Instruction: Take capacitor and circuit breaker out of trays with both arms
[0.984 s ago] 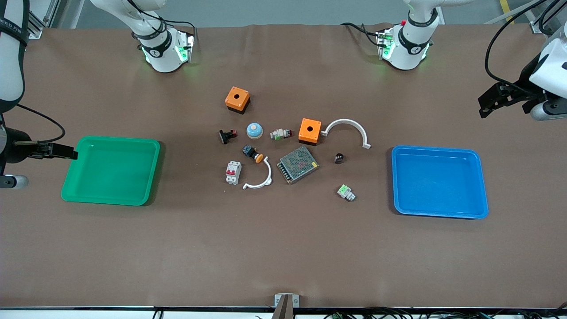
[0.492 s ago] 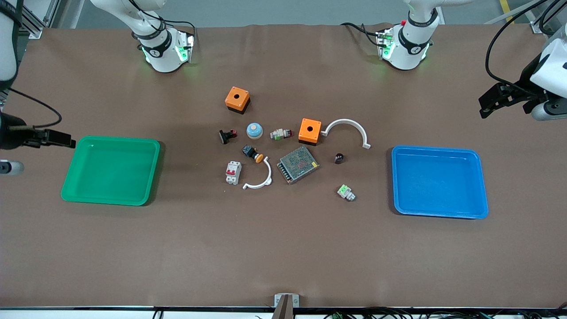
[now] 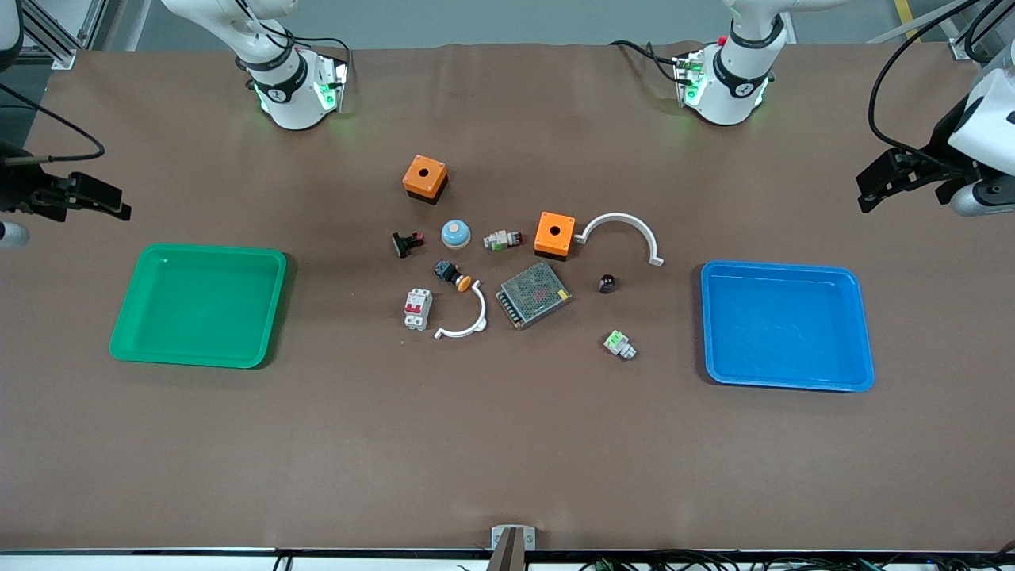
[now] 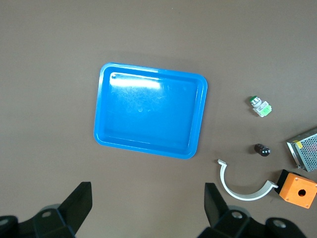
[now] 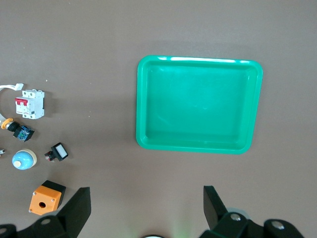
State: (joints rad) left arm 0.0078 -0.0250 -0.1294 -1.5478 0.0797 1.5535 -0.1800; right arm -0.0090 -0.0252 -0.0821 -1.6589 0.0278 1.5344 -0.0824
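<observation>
Both trays are lying empty, the capacitor and circuit breaker already resting on the tabletop; the left gripper and right gripper are hanging wide open and empty near the table's ends, apparently finished.

Bright even overhead light; soft shadows; glare on blue tray.

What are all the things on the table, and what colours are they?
green tray: 1, green, right arm's end, nothing in it
blue tray: 1, blue, left arm's end, nothing in it
circuit breaker: 1, white and red, on the table in the middle cluster
capacitor: 1, black, on the table between the mesh box and the blue tray
orange boxes: 2, orange on black, middle
white curved clips: 2, white, middle
mesh box: 1, silvery, middle
dome button: 1, blue and cream, middle
right gripper: 1, black, open, over bare table beside the green tray
left gripper: 1, black, open, over bare table beside the blue tray
</observation>
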